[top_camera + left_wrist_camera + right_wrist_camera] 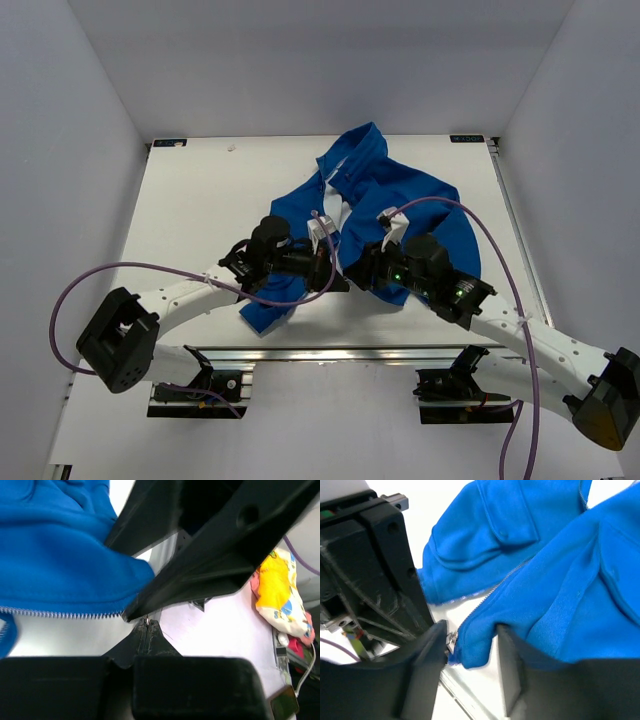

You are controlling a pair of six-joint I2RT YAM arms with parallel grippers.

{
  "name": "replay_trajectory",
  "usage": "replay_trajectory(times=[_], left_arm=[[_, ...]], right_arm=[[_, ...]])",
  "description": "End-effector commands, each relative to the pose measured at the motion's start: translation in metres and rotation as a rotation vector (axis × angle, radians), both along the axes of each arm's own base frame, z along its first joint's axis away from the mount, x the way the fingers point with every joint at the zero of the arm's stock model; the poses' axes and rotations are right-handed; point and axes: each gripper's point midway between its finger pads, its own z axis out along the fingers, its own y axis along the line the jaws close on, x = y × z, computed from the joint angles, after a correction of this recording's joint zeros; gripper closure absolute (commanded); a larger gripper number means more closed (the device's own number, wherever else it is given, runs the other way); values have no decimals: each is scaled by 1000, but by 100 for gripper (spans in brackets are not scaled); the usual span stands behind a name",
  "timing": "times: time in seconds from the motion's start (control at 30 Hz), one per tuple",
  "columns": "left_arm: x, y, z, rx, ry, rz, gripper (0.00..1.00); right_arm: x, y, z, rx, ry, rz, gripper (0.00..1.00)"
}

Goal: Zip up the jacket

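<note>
The royal-blue jacket point(400, 200) lies crumpled in the middle of the white table, front open, white lining showing near the collar. Both grippers meet at its near hem. My left gripper point(335, 272) is shut; in the left wrist view its tips point(146, 624) pinch a small metal bit at the end of the zipper teeth point(60, 613). My right gripper point(358, 270) is open. In the right wrist view point(470, 636) its jaws stand either side of the jacket's bottom hem corner point(480, 645), with the metal zipper slider point(451, 641) beside its left finger.
The white table point(200, 200) has walls on three sides. An aluminium rail point(330, 352) runs along the near edge. A yellow and pink patterned cloth point(277, 595) lies beyond the table's side. The left arm's black body point(365, 570) crowds the right wrist view.
</note>
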Motion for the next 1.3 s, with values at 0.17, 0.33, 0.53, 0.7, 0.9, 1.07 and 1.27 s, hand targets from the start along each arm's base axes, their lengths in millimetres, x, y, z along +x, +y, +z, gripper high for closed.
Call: replay_trajectory(times=[0.17, 0.33, 0.53, 0.7, 0.9, 1.07, 1.27], left_arm=[[-7, 1, 11, 21, -53, -43, 100], [-23, 13, -19, 84, 50, -51, 100], [-50, 35, -89, 286, 314, -38, 100], [-63, 45, -113, 363, 415, 14, 100], [-67, 52, -126, 401, 457, 67, 100], [-66, 53, -135, 429, 478, 87, 100], [-64, 54, -132, 427, 461, 99, 100]], right_arm=[[-2, -16, 14, -71, 62, -61, 33], [5, -31, 12, -178, 99, -139, 26], [0, -14, -13, -246, 170, -32, 25], [4, -3, -66, -361, 311, -30, 24], [9, 17, -92, -378, 375, -78, 23], [17, 34, -115, -435, 382, -178, 26], [22, 41, -133, -493, 411, -275, 33]])
